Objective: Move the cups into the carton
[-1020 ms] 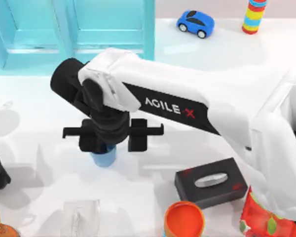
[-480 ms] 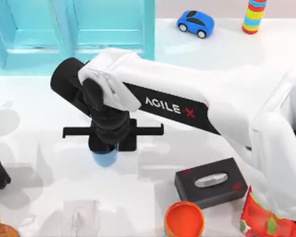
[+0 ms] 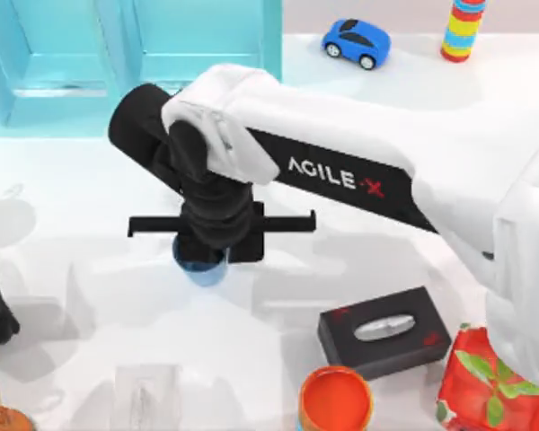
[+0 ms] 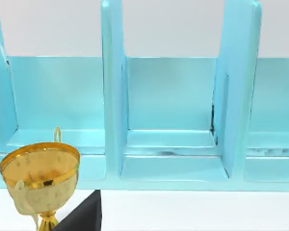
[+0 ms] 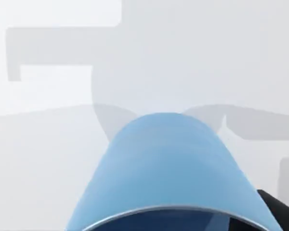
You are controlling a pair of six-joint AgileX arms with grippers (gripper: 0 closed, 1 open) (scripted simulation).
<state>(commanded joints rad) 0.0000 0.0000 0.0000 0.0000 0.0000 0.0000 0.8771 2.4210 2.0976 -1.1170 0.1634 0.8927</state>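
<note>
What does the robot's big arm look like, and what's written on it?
The right arm is smooth white with a black stripe reading AGILE in white and a red X. Its wrist is a chunky black cylinder, and the right hand is black, with a thin flat crossbar sticking out to both sides.

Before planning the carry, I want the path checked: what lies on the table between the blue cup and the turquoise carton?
In the top view, bare white table; the right arm crosses above that stretch from blue cup to carton.

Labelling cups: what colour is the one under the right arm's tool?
Glossy light blue cup, clearest in the right wrist view.
</note>
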